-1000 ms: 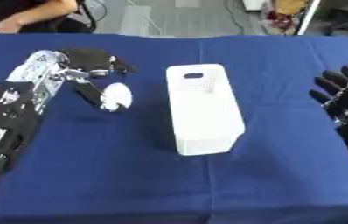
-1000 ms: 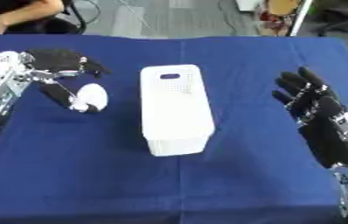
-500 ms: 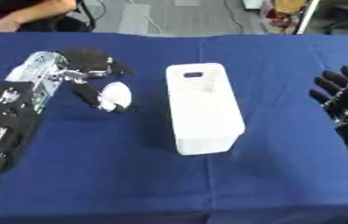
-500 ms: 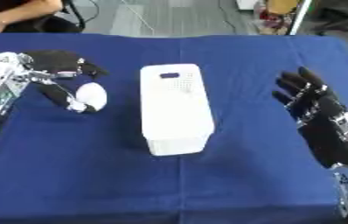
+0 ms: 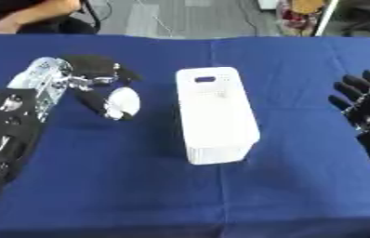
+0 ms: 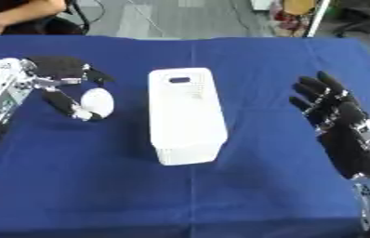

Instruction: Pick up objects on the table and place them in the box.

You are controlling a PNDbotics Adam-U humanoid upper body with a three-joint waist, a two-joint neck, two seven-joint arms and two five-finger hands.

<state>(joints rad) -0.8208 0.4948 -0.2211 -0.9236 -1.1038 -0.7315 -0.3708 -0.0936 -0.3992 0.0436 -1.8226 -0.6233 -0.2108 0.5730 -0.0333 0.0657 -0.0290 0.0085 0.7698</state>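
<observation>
Blue cloth covers the worktop, which fills nearly the whole frame; its far edge runs along the top, with grey floor beyond, and its near edge shows at the bottom of the frame. Wide bare stretches of blue lie across the lower half and between the centre and the right side. At the centre stands the white box, a tall narrow bin with a handle slot near its upper end; its long axis runs from the upper middle of the frame down toward the lower middle, leaning slightly to the right, and whether its mouth faces up cannot be told. From the lower left edge the left arm reaches diagonally up, ending at the upper left in the left robot hand, its dark fingers curled down around a white round object. That object sits just left of the box, apart from it, with its outline nearly round in the frame; whether it touches the cloth cannot be told. At the right edge, well apart from the box, the right robot hand is held up with fingers straight and spread toward the upper left, grasping nothing, above bare cloth. A strip of open worktop separates the box from each hand, the right strip being the wider.
</observation>
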